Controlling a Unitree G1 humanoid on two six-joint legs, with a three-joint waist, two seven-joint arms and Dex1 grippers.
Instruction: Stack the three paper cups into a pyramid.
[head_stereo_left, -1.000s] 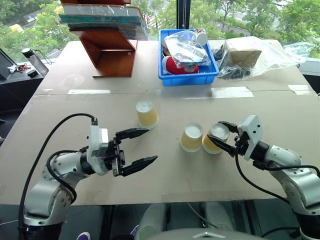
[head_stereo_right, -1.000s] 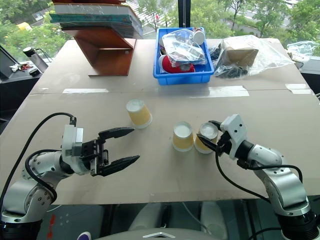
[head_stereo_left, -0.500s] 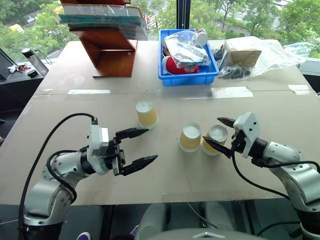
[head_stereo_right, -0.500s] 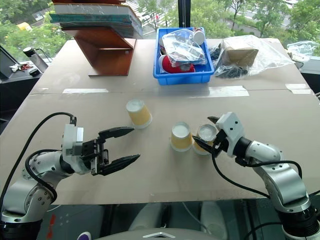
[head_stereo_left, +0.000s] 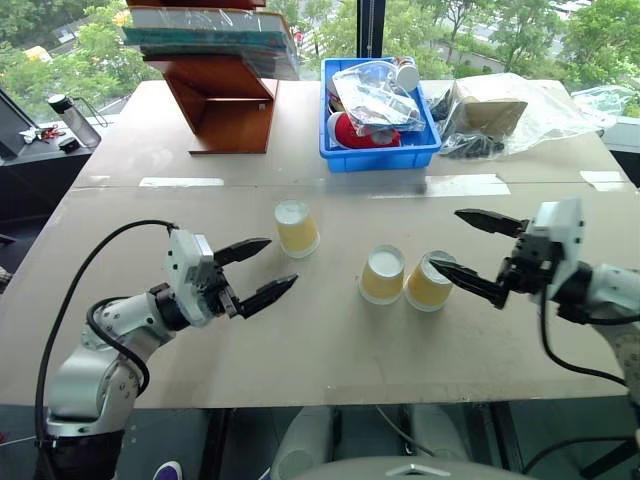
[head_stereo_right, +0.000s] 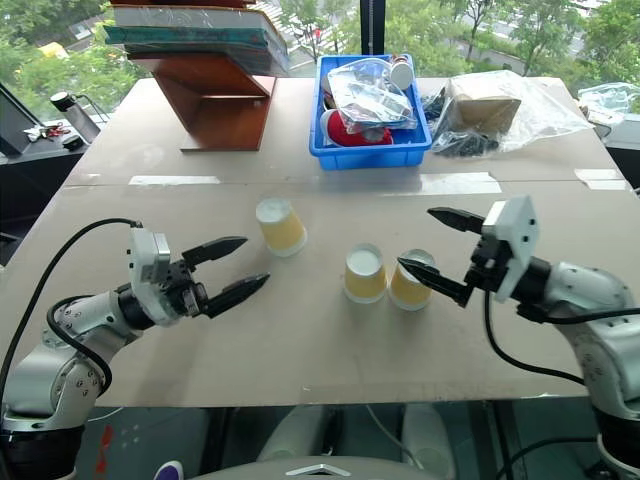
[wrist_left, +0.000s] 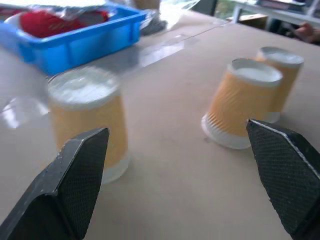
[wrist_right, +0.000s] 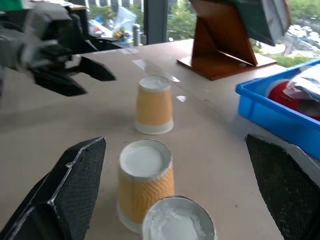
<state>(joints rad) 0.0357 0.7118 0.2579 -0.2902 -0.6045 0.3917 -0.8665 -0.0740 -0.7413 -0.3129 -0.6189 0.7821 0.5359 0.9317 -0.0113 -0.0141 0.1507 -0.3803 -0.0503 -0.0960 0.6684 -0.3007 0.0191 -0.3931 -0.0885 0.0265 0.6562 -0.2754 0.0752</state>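
Note:
Three paper cups stand upside down on the brown table. One cup (head_stereo_left: 296, 228) stands alone at the left. The middle cup (head_stereo_left: 383, 275) and the right cup (head_stereo_left: 429, 283) stand side by side, touching or nearly so. My left gripper (head_stereo_left: 281, 261) is open and empty, just short of the lone cup (wrist_left: 90, 120) and pointing at it. To the right of the pair and raised above the table, my right gripper (head_stereo_left: 446, 239) is open and empty; its lower finger hangs over the right cup (wrist_right: 177, 221).
A blue bin (head_stereo_left: 380, 152) of packets sits at the back centre. A wooden stand (head_stereo_left: 225, 100) with books on top is at the back left, a plastic-wrapped box (head_stereo_left: 500, 105) at the back right. Bare table lies in front of the cups.
My right gripper has opened, let go of the right cup, and lifted up and away to the right. My left gripper has moved forward toward the lone cup.

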